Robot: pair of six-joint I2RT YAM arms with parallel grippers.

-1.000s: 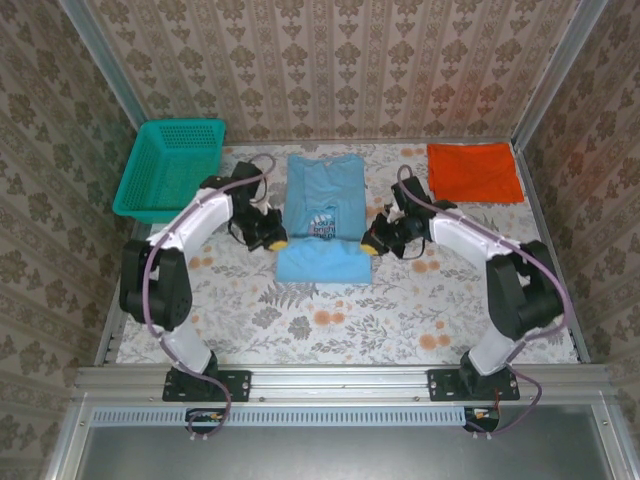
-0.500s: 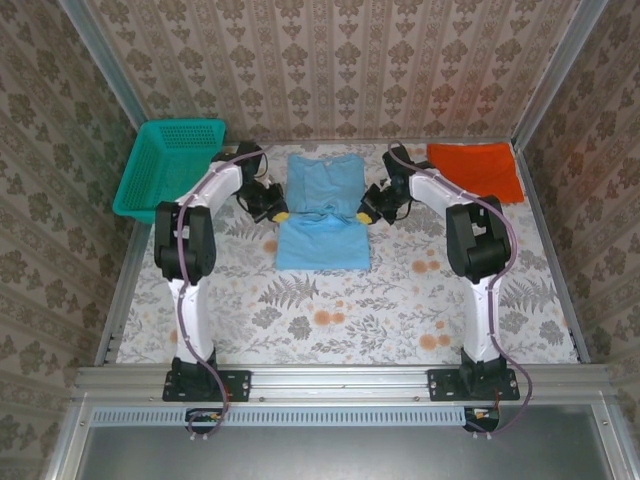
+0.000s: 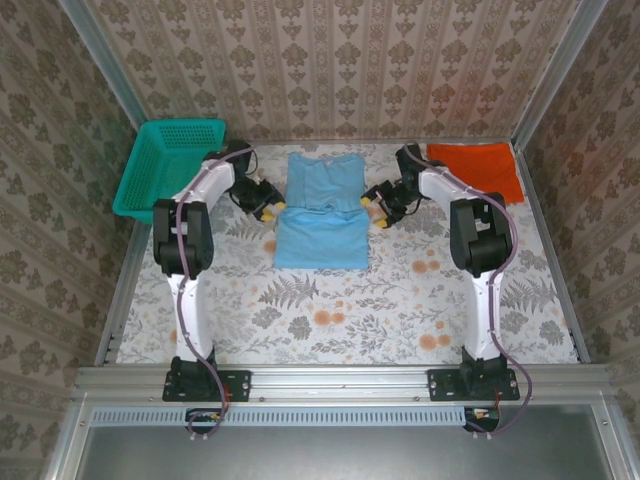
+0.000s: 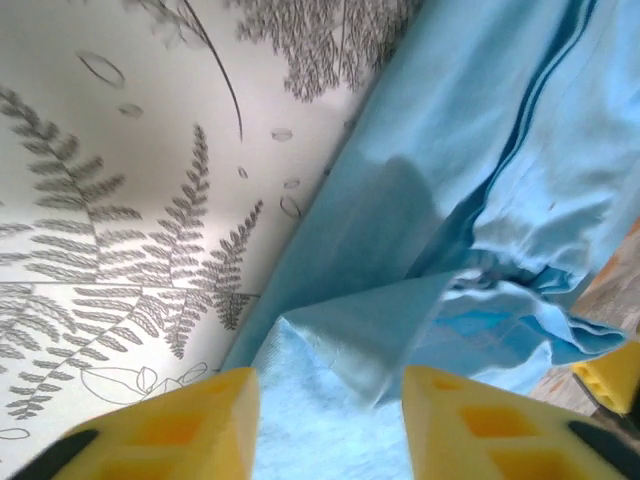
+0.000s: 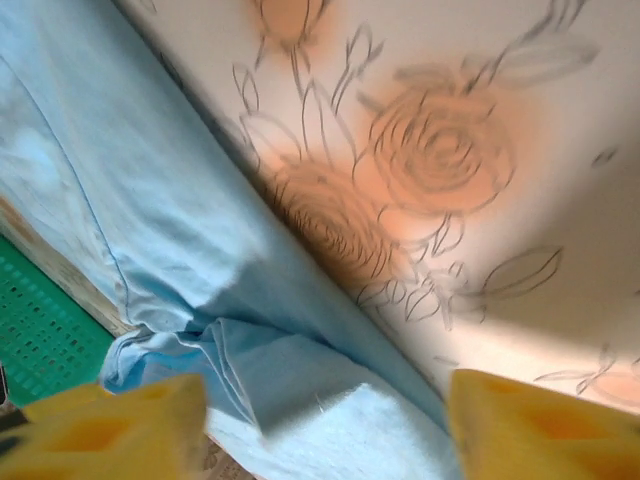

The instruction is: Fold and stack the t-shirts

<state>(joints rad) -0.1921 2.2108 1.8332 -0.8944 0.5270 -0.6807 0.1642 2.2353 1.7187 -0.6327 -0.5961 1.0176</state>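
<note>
The light blue t-shirt point(image 3: 320, 240) lies flat in the middle of the table, its near part folded up over the chest so no print shows. My left gripper point(image 3: 268, 208) sits at the shirt's left edge by the fold line, and my right gripper point(image 3: 375, 205) sits at its right edge. In the left wrist view the left gripper point(image 4: 330, 430) is open, with a loose folded corner of blue cloth point(image 4: 450, 150) lying below the yellow fingers. The right gripper point(image 5: 325, 430) is open too, over the blue layers point(image 5: 120, 200). The orange-red t-shirt point(image 3: 475, 170) lies folded at the back right.
A teal mesh basket point(image 3: 165, 165) stands at the back left, close to my left arm. The table wears a floral cloth point(image 3: 330, 310). Patterned walls close in the back and both sides, and a metal rail point(image 3: 340, 380) runs along the near edge.
Both grippers carried the shirt's edge toward the far side, covering the print, then opened and let the cloth go. They now sit slightly outward of the shirt's sides.
</note>
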